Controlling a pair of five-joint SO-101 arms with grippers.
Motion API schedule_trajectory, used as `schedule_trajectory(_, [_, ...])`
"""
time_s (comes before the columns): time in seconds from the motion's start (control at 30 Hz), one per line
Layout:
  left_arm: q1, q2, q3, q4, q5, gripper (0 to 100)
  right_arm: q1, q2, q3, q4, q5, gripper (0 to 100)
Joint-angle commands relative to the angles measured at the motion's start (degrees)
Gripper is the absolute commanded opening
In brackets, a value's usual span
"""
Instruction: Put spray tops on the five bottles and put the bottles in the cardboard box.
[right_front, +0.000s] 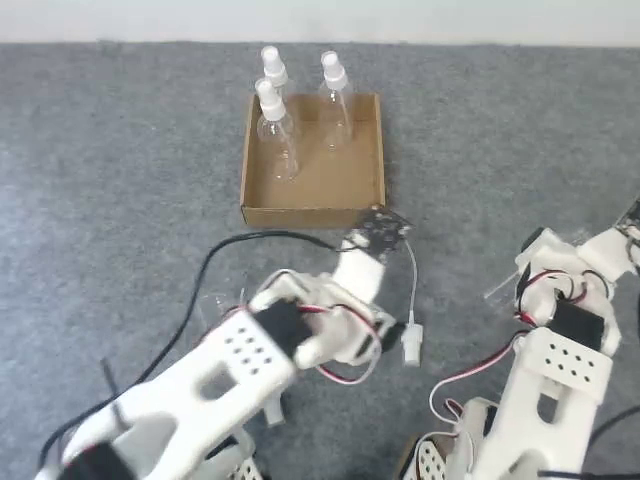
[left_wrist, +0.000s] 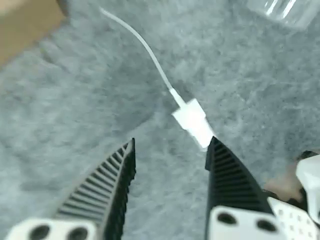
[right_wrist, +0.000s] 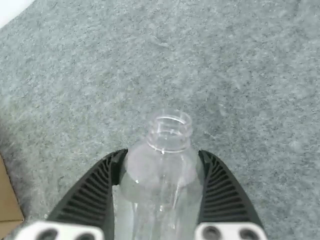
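Spray top (left_wrist: 192, 120): lies on the desk (left_wrist: 75, 100) just ahead of my spread left fingers (left_wrist: 117, 175), tube (left_wrist: 145, 50) trailing away from them; right fingers (right_wrist: 97, 190) pinch the uncapped bottle (right_wrist: 167, 150).

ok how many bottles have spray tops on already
3, all standing in the box: two at its back left, one nearer back right. The bottle in the right gripper has none; others may be hidden.

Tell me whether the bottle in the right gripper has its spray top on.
Off. The bottle in the right gripper shows a bare open neck; a spray top lies on the carpet by the left gripper.
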Motion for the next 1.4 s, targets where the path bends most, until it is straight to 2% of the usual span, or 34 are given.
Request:
schedule_trajectory(0.0, [2.11, 6.15, -6.02, -2.2, 3.87, 21, 0.75, -1.89, -0.88, -1.27, -0.62, 1.3])
schedule_trajectory(0.33, [2.46, 23.03, -15.87, -2.11, 8.79, 21, 0.48, -1.89, -0.88, -1.27, -0.62, 1.3])
schedule_trajectory(0.63, [2.37, 37.45, -24.13, -1.67, 9.05, 21, 0.4, -1.89, -0.88, -1.27, -0.44, 1.3])
schedule_trajectory(0.8, [2.2, 39.21, -25.19, -1.76, 8.79, 12, 0.4, -1.89, -0.88, -1.27, -0.35, 1.3])
schedule_trajectory(0.97, [2.11, 39.21, -25.1, -1.67, 8.7, 10, 0.4, -1.89, -0.88, -1.27, -0.35, 1.3])
schedule_trajectory(1.13, [2.11, 39.21, -27.47, 3.87, 8.62, 8, 0.4, -1.89, -0.88, -1.19, -0.35, 1.3])
schedule_trajectory(1.2, [2.02, 39.21, -29.41, 6.42, 7.12, 5, 0.4, -1.89, -0.88, -1.19, -0.35, 1.3])
schedule_trajectory(1.37, [2.02, 39.21, -31.08, 9.32, -3.16, 1, 0.4, -1.89, -0.88, -1.19, -0.35, 1.3])
